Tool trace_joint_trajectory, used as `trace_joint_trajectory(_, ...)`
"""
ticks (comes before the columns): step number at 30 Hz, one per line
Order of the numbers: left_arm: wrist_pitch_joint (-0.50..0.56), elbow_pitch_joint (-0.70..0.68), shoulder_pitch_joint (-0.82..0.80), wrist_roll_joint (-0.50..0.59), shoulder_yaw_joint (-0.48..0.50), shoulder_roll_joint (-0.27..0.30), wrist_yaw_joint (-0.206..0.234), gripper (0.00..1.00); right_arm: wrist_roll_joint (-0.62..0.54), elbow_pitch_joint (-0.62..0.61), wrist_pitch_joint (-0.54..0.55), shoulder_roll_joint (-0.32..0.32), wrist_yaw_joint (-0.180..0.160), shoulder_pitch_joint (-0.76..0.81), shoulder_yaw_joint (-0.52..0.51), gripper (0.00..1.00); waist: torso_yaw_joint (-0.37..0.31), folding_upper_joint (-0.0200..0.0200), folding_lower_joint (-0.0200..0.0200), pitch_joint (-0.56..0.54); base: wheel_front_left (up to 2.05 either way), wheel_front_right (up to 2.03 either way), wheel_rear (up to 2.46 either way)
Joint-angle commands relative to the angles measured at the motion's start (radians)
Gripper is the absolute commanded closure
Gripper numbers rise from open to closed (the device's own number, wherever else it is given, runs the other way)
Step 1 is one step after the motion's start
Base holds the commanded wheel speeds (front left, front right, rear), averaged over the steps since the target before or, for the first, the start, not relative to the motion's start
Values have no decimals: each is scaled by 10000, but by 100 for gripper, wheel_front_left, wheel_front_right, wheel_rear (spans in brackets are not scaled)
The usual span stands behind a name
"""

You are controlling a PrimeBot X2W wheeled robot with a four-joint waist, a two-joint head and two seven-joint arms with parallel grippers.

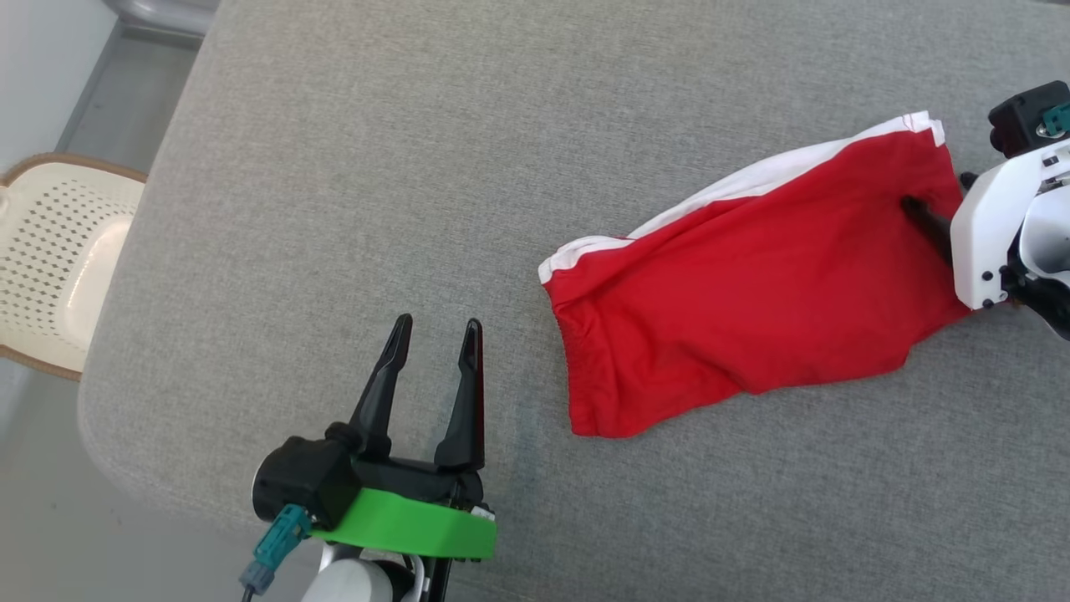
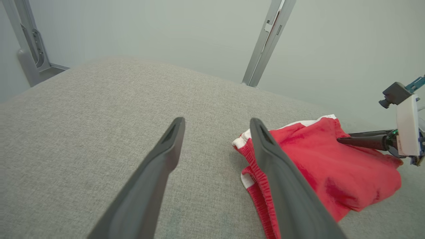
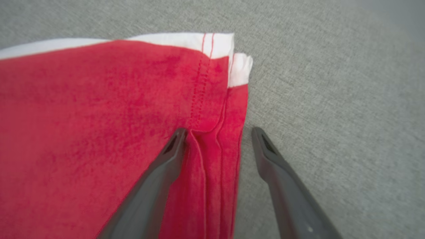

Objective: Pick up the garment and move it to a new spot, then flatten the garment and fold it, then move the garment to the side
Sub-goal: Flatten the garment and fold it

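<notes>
A cream perforated basket (image 1: 58, 259) stands on the floor beyond the left edge of the table (image 1: 418, 167), which is covered in grey woven fabric. The left tool (image 1: 439, 322) hangs over the near left part of the table, close to its front edge. Its two dark fingers are spread wide with nothing between them but bare grey cloth, and it is well clear of the garment.

The garment (image 1: 752, 284), red shorts with white trim along the far side, lies on the right half of the table. It is roughly flat with some wrinkles. Its elastic waistband points toward the left tool, and its hemmed leg end lies toward the table's right edge.

The right tool (image 3: 219, 131) is at that leg end, its fingers also spread. One fingertip (image 3: 179, 136) sits on the red cloth at a small crease, and the other is over bare table just beside the hem. The hem's edge runs between them, unpinched.
</notes>
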Motion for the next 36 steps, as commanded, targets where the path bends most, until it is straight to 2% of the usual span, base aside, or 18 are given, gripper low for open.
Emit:
trace_joint_trajectory(1, -25, 12, 161, -54, 25, -19, 32, 0, -31, 155, 366, 357, 24, 748, 122, 0, 29, 0, 0, -107, 0, 0, 0)
trace_joint_trajectory(2, -25, 41, 193, -139, 31, -18, 60, 0, 53, 35, 516, 552, 47, 955, -8, 70, -45, 0, 0, -181, 0, 0, 0)
trace_joint_trajectory(3, -25, 74, 221, -164, 43, -15, 56, 0, 127, -15, 580, 675, 49, 1079, -176, 81, -129, 0, 0, -260, 0, 0, 0)
trace_joint_trajectory(4, -25, 99, 276, -174, 80, -14, 46, 0, 249, -96, 679, 821, 52, 1253, -359, 100, -266, 0, 0, -401, 0, 0, 0)
trace_joint_trajectory(11, -26, 445, 764, 152, 372, -7, -153, 0, 439, -207, 552, 1193, -5, 2065, -2160, 100, -1537, 0, 0, -1338, 0, 0, 0)
trace_joint_trajectory(17, -24, 710, 1162, 324, 534, -7, -492, 0, 533, -30, 557, 1248, -5, 2723, -3733, 100, -2381, 0, 0, -1855, 0, 0, 0)
trace_joint_trajectory(22, -26, 828, 1399, 299, 628, -4, -571, 0, 424, 376, 505, 1189, 0, 3065, -5095, 100, -2623, 0, 0, -2056, 0, 0, 0)
trace_joint_trajectory(26, -26, 894, 1547, 185, 615, -4, -511, 0, 328, 620, 426, 1610, 9, 2813, -6157, 100, -2671, 0, 0, -2158, 0, 0, 0)
trace_joint_trajectory(30, -26, 926, 1606, 81, 517, -5, -409, 0, 396, -123, 1004, 2019, 9, 2738, -6448, 100, -2659, 0, 0, -2230, 0, 0, 0)
trace_joint_trajectory(36, -26, 951, 1643, -50, 428, -3, -238, 0, 480, -2085, 2277, 3124, 9, 2982, -6252, 100, -2775, 0, 0, -2251, 0, 0, 0)
